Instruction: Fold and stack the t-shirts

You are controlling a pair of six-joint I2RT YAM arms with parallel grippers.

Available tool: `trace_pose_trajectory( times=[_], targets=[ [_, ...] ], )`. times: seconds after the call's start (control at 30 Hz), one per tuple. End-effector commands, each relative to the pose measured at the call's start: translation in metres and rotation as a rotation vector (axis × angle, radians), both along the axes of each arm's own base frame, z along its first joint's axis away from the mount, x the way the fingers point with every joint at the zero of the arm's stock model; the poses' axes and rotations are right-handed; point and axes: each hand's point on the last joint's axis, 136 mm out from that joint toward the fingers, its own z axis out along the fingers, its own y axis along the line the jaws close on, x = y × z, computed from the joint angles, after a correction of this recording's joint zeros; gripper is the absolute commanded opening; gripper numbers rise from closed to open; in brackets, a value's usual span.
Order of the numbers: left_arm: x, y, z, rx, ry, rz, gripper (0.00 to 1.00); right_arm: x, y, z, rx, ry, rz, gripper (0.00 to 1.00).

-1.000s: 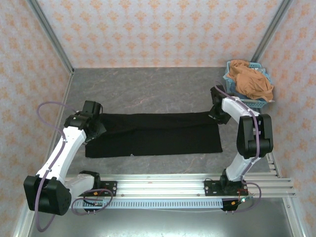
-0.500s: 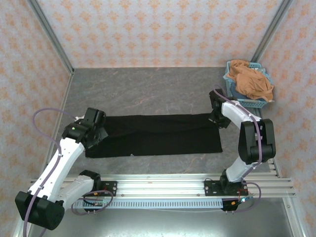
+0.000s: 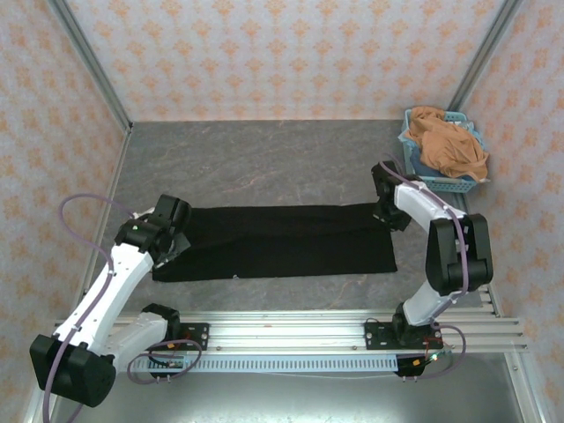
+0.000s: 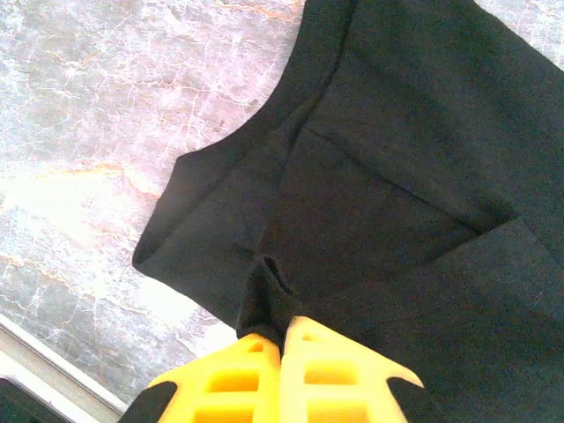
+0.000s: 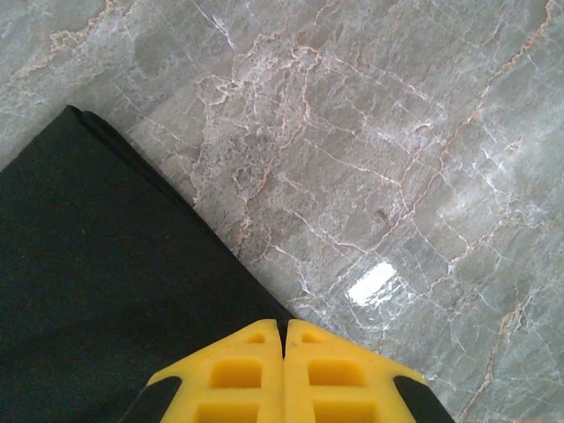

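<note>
Black shirt (image 3: 278, 240): lies flat as a long dark band across the worktop (image 3: 264, 163), running left to right, nearer the near edge than the far one. It is folded lengthwise, plain black side up, with no print visible. A tiny pale speck sits close to its near hem.

Orange shirt (image 3: 449, 145): bunched in a heap inside the basket (image 3: 441, 183), which stands in the far right corner of the worktop. It is well apart from the black shirt.

Left gripper (image 3: 172, 231): at the left end of the black shirt, held well above the worktop. In the wrist view the gripper (image 4: 282, 330) has its yellow fingers (image 4: 238, 379) pressed together, with a small tuft of black shirt (image 4: 423, 159) pinched between the tips and lifted off the layers below. Overlapping folds and a curved edge are visible there, with grey marbled worktop (image 4: 106, 106) beyond.

Right gripper (image 3: 388, 211): at the far right corner of the black shirt, between the shirt and the basket. In the wrist view the gripper (image 5: 284, 330) is closed with no gap visible between the fingers. The straight edge of the black shirt (image 5: 97, 264) runs right into the seam between the tips, so it appears nipped there. Bare worktop (image 5: 397, 132) lies to the other side.
</note>
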Motion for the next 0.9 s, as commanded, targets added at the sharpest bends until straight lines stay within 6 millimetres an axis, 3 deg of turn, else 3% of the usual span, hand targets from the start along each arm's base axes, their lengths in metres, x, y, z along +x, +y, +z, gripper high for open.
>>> trace_pose_trajectory(
  times=[0.0,0.07,0.17,0.4,0.53,0.7,0.87],
  targets=[
    [-0.008,0.010,-0.002,0.058,0.030,0.032,0.00,-0.021,-0.011,0.010,-0.057,0.009,-0.028,0.27],
    [-0.008,0.010,-0.005,0.055,0.035,0.032,0.00,-0.023,-0.012,0.012,-0.054,-0.002,-0.036,0.36],
    [-0.008,0.011,-0.007,0.067,0.043,0.037,0.00,-0.021,-0.008,0.014,-0.028,-0.020,-0.042,0.39],
    [-0.007,0.012,-0.012,0.076,0.067,0.041,0.00,0.002,0.023,0.010,0.078,-0.053,-0.003,0.31],
    [-0.009,0.011,-0.019,0.069,0.087,0.042,0.00,0.008,0.040,-0.007,0.138,-0.026,0.002,0.29],
    [-0.016,0.000,-0.035,0.011,0.123,0.040,0.00,0.003,0.039,-0.027,0.126,0.026,-0.012,0.27],
    [-0.022,-0.006,-0.036,0.011,0.125,0.017,0.00,0.000,0.035,-0.033,0.102,0.054,-0.003,0.27]
  ],
)
